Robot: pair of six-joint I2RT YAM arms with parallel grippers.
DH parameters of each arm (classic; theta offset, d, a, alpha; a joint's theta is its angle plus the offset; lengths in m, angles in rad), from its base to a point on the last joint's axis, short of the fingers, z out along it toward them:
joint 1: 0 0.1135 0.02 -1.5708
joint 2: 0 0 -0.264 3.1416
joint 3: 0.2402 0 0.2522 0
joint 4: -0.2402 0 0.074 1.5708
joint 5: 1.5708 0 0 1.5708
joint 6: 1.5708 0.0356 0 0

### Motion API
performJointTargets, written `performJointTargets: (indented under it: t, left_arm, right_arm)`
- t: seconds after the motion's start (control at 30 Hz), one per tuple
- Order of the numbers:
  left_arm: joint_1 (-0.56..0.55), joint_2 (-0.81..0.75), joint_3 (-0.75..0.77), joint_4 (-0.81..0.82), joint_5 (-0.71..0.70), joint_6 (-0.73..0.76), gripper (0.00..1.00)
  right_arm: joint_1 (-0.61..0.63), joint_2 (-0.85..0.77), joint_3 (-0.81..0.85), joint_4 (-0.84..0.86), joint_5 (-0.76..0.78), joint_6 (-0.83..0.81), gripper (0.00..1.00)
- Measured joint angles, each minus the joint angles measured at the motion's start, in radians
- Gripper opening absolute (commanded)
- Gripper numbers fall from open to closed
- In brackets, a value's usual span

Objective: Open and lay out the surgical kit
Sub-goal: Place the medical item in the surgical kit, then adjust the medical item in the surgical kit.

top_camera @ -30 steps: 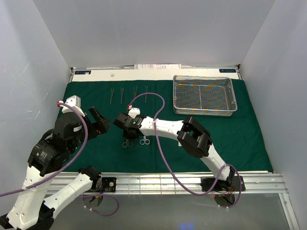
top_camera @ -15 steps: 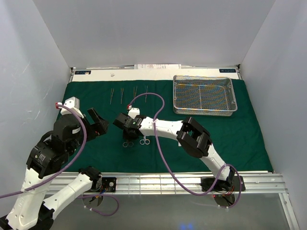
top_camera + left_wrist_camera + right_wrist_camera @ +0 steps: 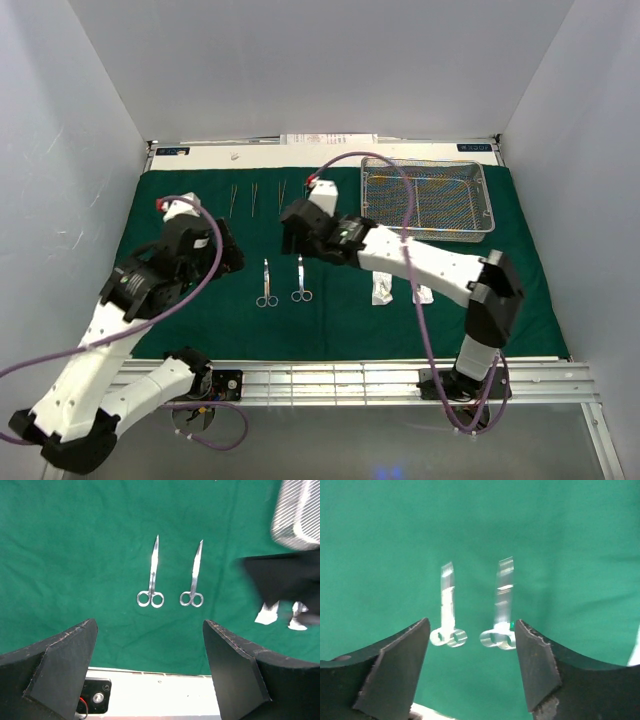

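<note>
The dark green drape (image 3: 520,290) lies flat over the desk, its cloth faintly creased. At its far right sits the tray (image 3: 425,234), a rectangular basket of fine silver wire mesh with a rounded rim. Left of the tray lie slim forceps (image 3: 255,197), thin metal strips in a row. Nearer than the tray and to its left, two shiny scissors (image 3: 266,284) lie side by side, ring handles toward the arms. Two small clear packets (image 3: 382,290) lie just nearer than the tray.

The left pincer (image 3: 228,255) is spread wide with nothing in it. The right pincer (image 3: 292,240) is also spread and empty, hanging left of the tray over the cloth.

The left wrist view shows the scissors sharply, blades closed and ring handles round. The right wrist view shows them only as blurred streaks between its matte black fingers (image 3: 395,660). Only the top view shows the forceps.
</note>
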Motion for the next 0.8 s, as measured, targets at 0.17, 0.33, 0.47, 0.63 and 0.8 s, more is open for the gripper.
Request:
performJointTargets:
  t: [0.17, 0.33, 0.47, 0.63, 0.8]
  left_arm:
    - [0.000, 0.153, -0.058, 0.048, 0.038, -0.024, 0.98]
    - [0.000, 0.265, -0.140, 0.138, 0.076, -0.041, 0.92]
    - [0.000, 0.340, -0.194, 0.222, 0.102, -0.056, 0.85]
    - [-0.002, 0.440, -0.254, 0.319, 0.126, -0.070, 0.73]
    - [-0.014, 0.545, -0.274, 0.392, 0.127, -0.065, 0.63]
  right_arm:
    - [-0.170, -0.211, -0.192, -0.016, 0.043, -0.085, 0.93]
    - [-0.392, -0.418, -0.372, -0.053, 0.082, -0.181, 0.90]
    - [-0.494, -0.577, -0.444, -0.063, 0.102, -0.272, 0.90]
    - [-0.588, -0.700, -0.510, -0.056, 0.106, -0.361, 0.90]
    - [-0.636, -0.730, -0.579, -0.055, 0.074, -0.411, 0.90]
